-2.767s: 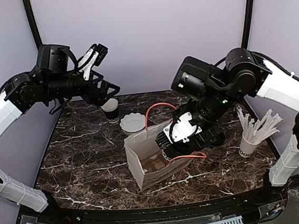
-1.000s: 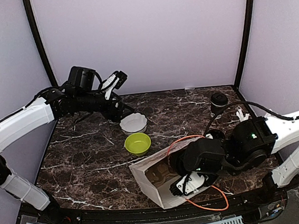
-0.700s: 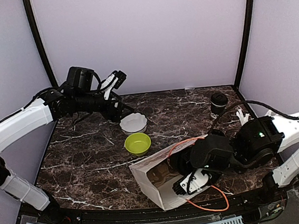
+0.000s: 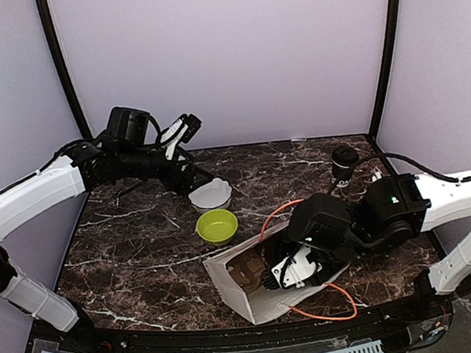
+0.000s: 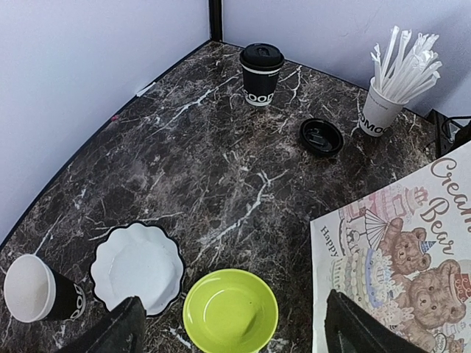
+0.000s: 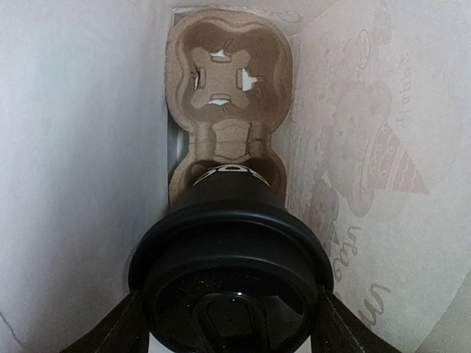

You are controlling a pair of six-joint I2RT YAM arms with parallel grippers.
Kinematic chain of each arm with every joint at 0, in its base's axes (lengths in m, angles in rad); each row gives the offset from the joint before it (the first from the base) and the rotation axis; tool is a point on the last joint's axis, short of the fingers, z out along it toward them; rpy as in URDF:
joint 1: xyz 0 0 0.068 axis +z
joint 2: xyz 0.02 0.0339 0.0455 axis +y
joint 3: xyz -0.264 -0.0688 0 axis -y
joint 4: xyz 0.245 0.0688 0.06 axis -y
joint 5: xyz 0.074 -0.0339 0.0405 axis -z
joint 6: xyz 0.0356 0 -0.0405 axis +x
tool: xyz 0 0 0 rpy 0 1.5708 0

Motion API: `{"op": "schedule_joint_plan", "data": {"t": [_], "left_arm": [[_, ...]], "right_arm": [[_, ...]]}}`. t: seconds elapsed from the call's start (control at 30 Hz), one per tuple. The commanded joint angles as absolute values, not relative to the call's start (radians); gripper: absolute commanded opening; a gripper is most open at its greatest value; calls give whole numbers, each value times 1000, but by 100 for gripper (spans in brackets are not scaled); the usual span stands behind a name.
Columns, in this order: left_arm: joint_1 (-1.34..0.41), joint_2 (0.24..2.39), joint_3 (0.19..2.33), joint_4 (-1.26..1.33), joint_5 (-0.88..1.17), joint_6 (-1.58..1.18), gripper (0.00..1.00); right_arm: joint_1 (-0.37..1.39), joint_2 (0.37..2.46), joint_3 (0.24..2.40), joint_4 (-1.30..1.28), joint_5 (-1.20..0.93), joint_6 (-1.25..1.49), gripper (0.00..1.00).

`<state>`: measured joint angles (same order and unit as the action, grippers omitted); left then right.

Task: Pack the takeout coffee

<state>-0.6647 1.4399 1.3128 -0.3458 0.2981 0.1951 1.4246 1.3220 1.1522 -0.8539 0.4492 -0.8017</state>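
Right now my right fingers [image 6: 118, 331] are clamped on the takeout coffee [image 6: 229, 243], one at each side just under its black lid. Cup and fingers are both inside the white paper bag [image 6: 73, 147]. The cup's base meets the nearer socket of the pulp cup carrier [image 6: 228, 73] at the bag's bottom; I cannot tell whether it is seated.

Seen from above, the bag stands upright on the marble surface [image 4: 141, 236], its mouth facing up. My left fingers [image 5: 114, 331] are spread wide, holding nothing, over a white dish [image 5: 136, 265] and a green bowl [image 5: 230, 312]. A lidless black cup [image 5: 37, 290] stands just beside the dish. Near the far right corner are a second lidded cup [image 5: 261, 73], a loose black lid [image 5: 321, 136] and a white cup of sticks [image 5: 383, 114].
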Motion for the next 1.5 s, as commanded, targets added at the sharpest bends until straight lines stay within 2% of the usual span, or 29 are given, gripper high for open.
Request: {"op": "schedule_joint_plan", "data": {"t": [0.0, 0.87, 1.47], "left_arm": [[-659, 1452, 1296, -330, 328, 198, 87], [-659, 1474, 1275, -321, 364, 202, 86], [-660, 1453, 1247, -307, 372, 202, 86]], "right_arm": [[1390, 1337, 1187, -849, 415, -774, 53], [1345, 1393, 1148, -775, 439, -800, 53], [1276, 1522, 1304, -879, 323, -784, 53]]}}
